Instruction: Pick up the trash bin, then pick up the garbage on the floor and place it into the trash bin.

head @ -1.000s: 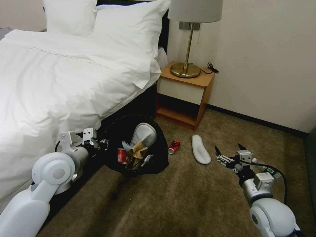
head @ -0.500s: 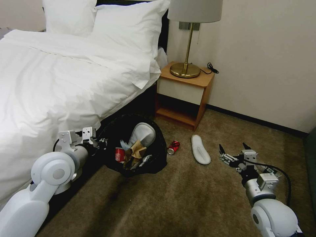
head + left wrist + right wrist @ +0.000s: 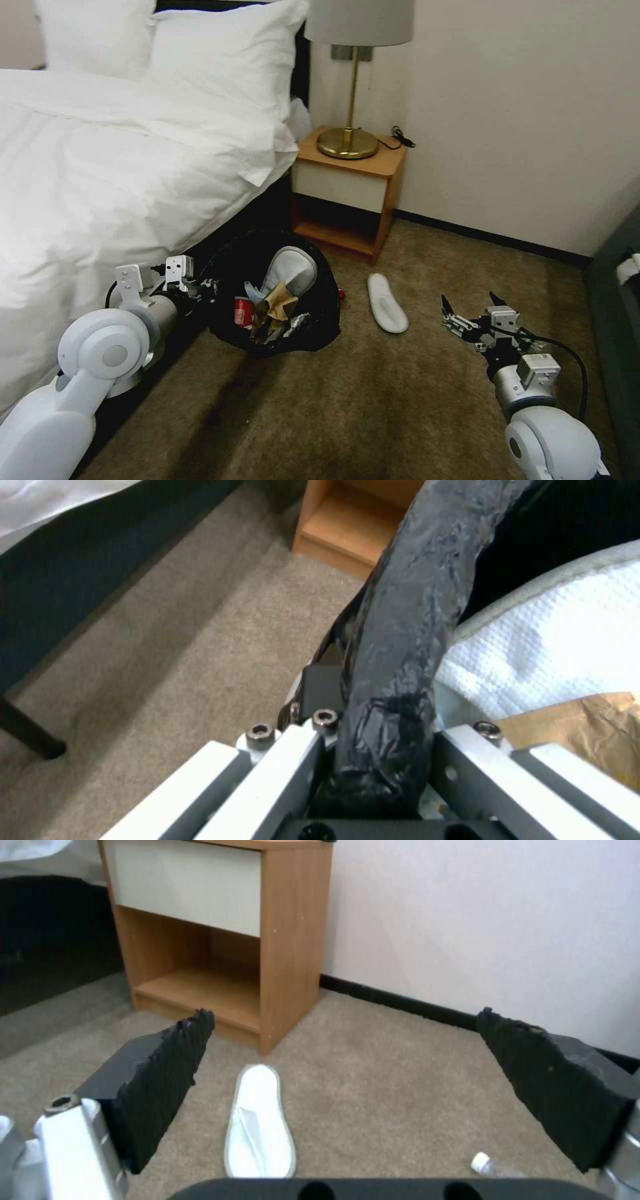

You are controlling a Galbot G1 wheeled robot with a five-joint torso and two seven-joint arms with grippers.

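The left gripper (image 3: 200, 288) holds the trash bin (image 3: 313, 313) by its near rim, the fingers (image 3: 313, 750) clamped on the bag-wrapped edge beside the bed (image 3: 100, 180). The bin is tipped toward the camera and already holds 1 slipper (image 3: 290, 268), a red can (image 3: 243, 311) and brown crumpled paper (image 3: 275, 308).

The other white slipper (image 3: 387, 303) lies flat on the carpet (image 3: 373, 407) between the bin and the right gripper (image 3: 470, 313), in front of the nightstand (image 3: 347, 190). The right gripper hovers low with its fingers (image 3: 167, 1075) spread wide and nothing between them.

In the right wrist view, the slipper sits just ahead of the open fingers and slightly toward the bin's side. Its long axis runs roughly along the gripper's line of reach, toe nearest, heel toward the nightstand. So the fingers already line up across its narrow width, and the right arm is clearly the nearer, free one. A clear bottle (image 3: 490, 1165) lies beside the gripper's far finger.
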